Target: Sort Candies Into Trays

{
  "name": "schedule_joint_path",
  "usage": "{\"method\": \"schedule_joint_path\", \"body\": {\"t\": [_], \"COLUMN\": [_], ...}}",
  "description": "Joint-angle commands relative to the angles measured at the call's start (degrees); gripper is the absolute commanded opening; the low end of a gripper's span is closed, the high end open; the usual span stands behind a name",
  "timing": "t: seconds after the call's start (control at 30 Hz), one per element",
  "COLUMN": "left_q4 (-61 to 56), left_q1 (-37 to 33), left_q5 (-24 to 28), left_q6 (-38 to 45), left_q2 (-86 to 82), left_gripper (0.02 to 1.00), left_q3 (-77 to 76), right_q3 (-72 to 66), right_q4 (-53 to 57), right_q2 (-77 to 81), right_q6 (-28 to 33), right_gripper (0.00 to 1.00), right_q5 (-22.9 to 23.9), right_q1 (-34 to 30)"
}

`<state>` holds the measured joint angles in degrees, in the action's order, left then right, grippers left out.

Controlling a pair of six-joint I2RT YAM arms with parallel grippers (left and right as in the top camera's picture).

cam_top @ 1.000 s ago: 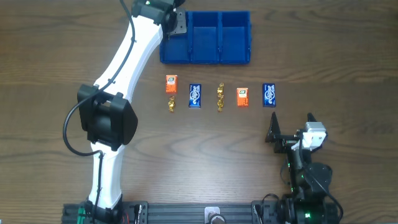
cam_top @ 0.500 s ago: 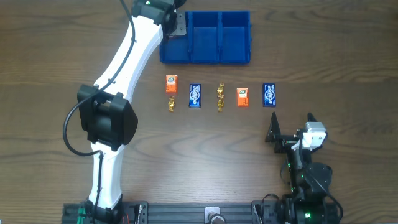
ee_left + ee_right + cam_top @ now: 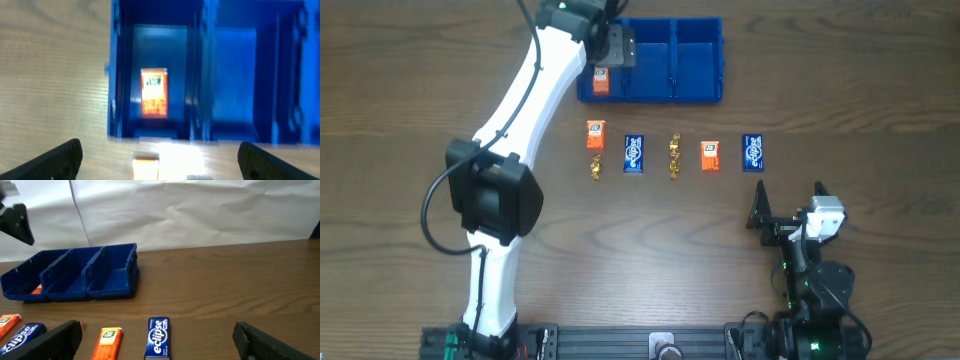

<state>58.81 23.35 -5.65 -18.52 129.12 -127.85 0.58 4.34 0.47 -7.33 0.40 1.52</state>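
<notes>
The orange candy box (image 3: 602, 82) lies flat, face up, in the left compartment of the blue tray (image 3: 660, 99), its long axis running along the compartment, away from the arm bases. My left gripper (image 3: 157, 152) hangs over it, fingers spread wide and empty. I'd lift straight up to clear the walls, then go for the next orange box (image 3: 595, 135).

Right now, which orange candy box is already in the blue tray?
The orange candy box in the blue tray's leftmost compartment; the other two lie on the table.

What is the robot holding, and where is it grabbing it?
Nothing. The left claw and right claw are open and empty; an orange candy lies in the blue tray.
</notes>
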Motion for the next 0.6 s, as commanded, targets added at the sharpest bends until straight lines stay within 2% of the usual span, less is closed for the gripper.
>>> {"method": "schedule_joint_path", "body": {"t": [0.03, 0.1, 0.37, 0.53, 0.6], "left_q4": [5.7, 4.6, -9.5, -18.6, -21.0], "left_q1": [4.8, 6.7, 6.7, 3.5, 2.6], "left_q5": [-1.0, -2.8, -2.5, 2.6, 2.7], "left_q6": [-6.7, -9.4, -11.5, -11.0, -10.4], "left_q2": [-11.0, -15.3, -20.3, -20.3, -20.1], "left_gripper": [1.0, 1.0, 0.965, 0.958, 0.954], "left_q3": [4.2, 11.8, 38.3, 48.4, 50.9], "right_q3": [-0.1, -0.2, -0.2, -0.2, -0.2], "right_q4": [0.3, 0.3, 0.3, 0.3, 0.3], "right_q2": [-0.3, -0.3, -0.3, -0.3, -0.3], "right_q6": [0.3, 0.3, 0.3, 0.3, 0.3], "right_gripper": [1.0, 1.0, 1.0, 1.0, 1.0], "right_q5": [-0.1, -0.1, -0.1, -0.1, -0.1], "right_q1": [-0.2, -0.2, -0.2, -0.2, -0.2]}}
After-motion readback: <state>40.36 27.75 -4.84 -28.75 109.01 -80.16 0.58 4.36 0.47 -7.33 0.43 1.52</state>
